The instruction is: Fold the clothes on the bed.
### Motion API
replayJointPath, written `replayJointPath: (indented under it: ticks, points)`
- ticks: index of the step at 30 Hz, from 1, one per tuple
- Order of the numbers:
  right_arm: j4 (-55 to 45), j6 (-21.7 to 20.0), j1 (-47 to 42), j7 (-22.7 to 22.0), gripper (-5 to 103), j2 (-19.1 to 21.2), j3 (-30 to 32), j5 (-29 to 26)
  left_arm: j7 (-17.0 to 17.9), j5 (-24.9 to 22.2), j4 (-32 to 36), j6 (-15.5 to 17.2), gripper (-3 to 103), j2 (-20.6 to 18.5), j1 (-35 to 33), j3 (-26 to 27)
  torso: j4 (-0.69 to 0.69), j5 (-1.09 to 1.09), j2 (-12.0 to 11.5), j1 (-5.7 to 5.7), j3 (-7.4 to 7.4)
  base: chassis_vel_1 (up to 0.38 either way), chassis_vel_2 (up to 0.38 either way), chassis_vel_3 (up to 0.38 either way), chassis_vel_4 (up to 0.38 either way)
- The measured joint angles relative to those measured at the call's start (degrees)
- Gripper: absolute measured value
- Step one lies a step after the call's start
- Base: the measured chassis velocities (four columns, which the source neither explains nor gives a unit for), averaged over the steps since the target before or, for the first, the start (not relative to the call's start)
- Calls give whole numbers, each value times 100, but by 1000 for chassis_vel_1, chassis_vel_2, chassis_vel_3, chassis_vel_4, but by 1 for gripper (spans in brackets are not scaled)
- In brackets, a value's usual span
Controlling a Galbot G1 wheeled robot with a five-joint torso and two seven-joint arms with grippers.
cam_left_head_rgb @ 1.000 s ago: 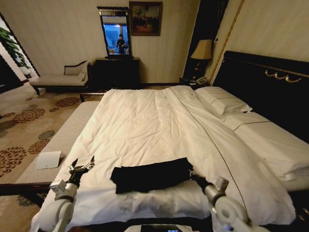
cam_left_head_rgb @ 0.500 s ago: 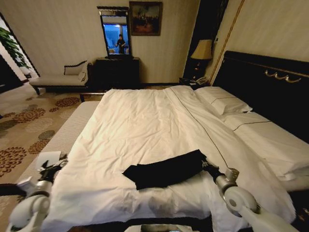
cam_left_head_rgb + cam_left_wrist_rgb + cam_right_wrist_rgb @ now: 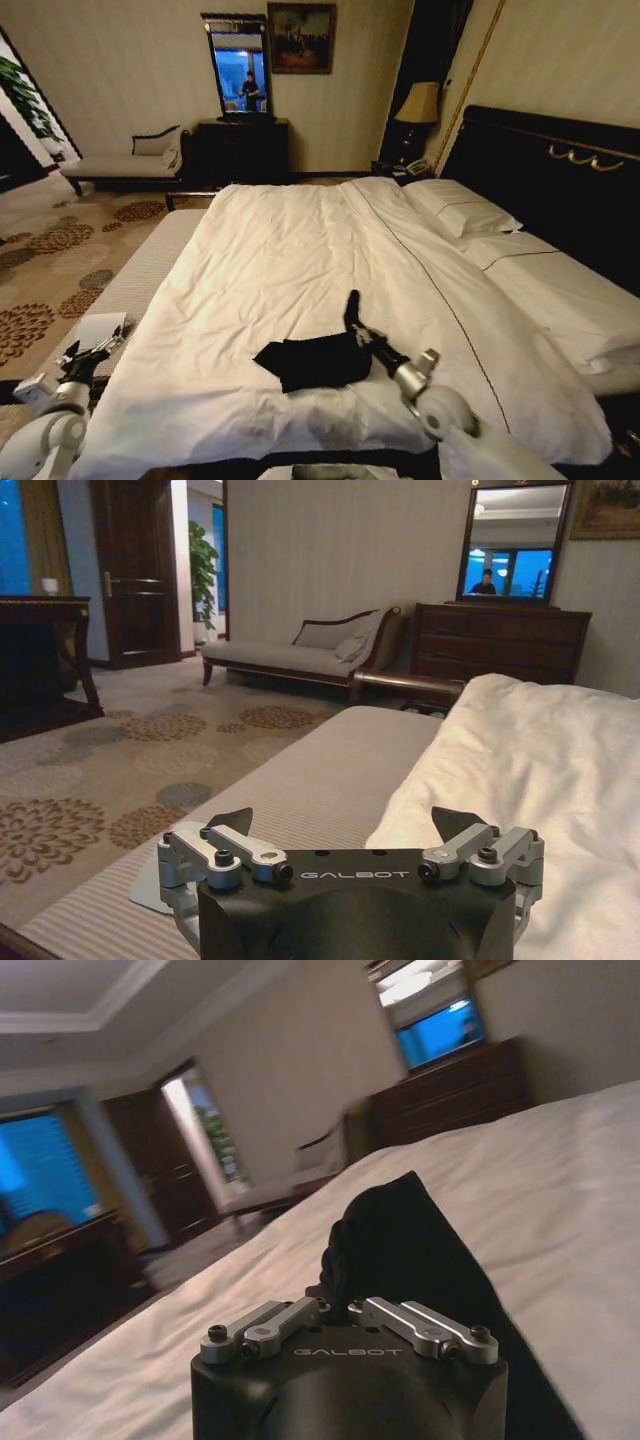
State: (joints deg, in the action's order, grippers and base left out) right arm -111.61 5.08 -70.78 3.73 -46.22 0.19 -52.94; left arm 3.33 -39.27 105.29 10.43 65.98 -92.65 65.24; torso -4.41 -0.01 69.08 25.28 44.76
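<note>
Black T-shirt (image 3: 315, 360) lies bunched on the white duvet (image 3: 290, 260) near the bed's near long side, roughly midway between head and foot, small against the bedding. Lettering not visible.

Right claw (image 3: 358, 335) sits at the shirt's right edge, fingers pinched narrow on a fold of the black fabric. One strip of cloth stands up from the claw, lifted off the duvet; rest of the shirt stays flat to the left of it. Right wrist view: right claw (image 3: 345, 1305) with both metal fingers drawn in close, black fabric (image 3: 400, 1250) bunched between and rising just beyond them, white duvet (image 3: 560, 1220) on both sides. Right arm reaches in from the lower right of the head view.

Left claw (image 3: 92, 352) hangs off the left side of the bed, well apart from the shirt, above a striped bench (image 3: 140, 280) and near a white card (image 3: 98, 330) lying on it. Left wrist view: left claw (image 3: 352, 825) spread wide, holding nothing; fingers (image 3: 232, 832) apart, bench (image 3: 330, 770) below, duvet edge (image 3: 520, 770) beside it.

Behind: chaise (image 3: 125, 160), dark dresser (image 3: 240, 150) with mirror (image 3: 238, 65), lamp (image 3: 420, 105), dark headboard (image 3: 560, 175), pillows (image 3: 470, 205), patterned carpet (image 3: 50, 270).
</note>
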Motion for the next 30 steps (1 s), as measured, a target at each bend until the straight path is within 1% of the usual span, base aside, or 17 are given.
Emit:
replayJointPath:
  ticks: [1, 3, 5, 6, 7, 8, 13, 19, 24, 30]
  points:
    - [93, 1, 191, 46, 2, -29, -200, 15, 0, -1, 4, -9, 100, 0, -24, 32, 0, -1, 0, 0, 0, 0, 0, 0, 0]
    - [411, 17, 716, 194, 2, -174, -815, 96, -2, -7, 25, -28, 100, 16, -84, 109, 2, 0, 0, 0, 0, 0, 0, 0, 0]
    - [484, 24, 810, 219, 2, -217, -931, 115, -2, -7, 30, -29, 100, 23, -93, 119, 1, 1, 1, 0, 0, 0, 0, 0, 0]
    - [611, 36, 965, 249, 2, -295, -1134, 138, -2, -8, 47, -33, 100, 42, -110, 135, 1, 0, 0, 0, 0, 0, 0, 0, 0]
    - [661, 39, 1017, 262, 2, -335, -1212, 145, -2, -8, 58, -35, 100, 55, -119, 139, 1, 0, 0, 0, 0, 0, 0, 0, 0]
    - [828, 59, 1154, 307, 2, -479, -1452, 182, -2, -8, 91, -36, 100, 88, -143, 148, 0, 0, 0, 0, 0, 0, 0, 0, 0]
    - [1010, 95, 1214, 394, 2, -679, -1757, 343, -2, -7, 163, -36, 100, 117, -187, 179, 0, 1, 0, 0, 0, 0, 0, 0, 0]
    - [1040, 117, 1059, 480, 2, -733, -1915, 582, 2, -1, 227, -14, 100, 138, -182, 171, -1, 1, 1, 0, 0, 0, 0, 0, 0]
    - [1145, 137, 939, 476, 2, -809, -1921, 727, 10, 44, 256, -7, 100, 195, -175, 102, 0, 1, 1, 0, -1, 0, 0, 0, 0]
    - [1077, 139, 739, 449, 2, -811, -1883, 853, 18, 56, 312, -5, 100, 227, -191, 77, 0, 1, 1, 0, 0, 0, 0, 0, 0]
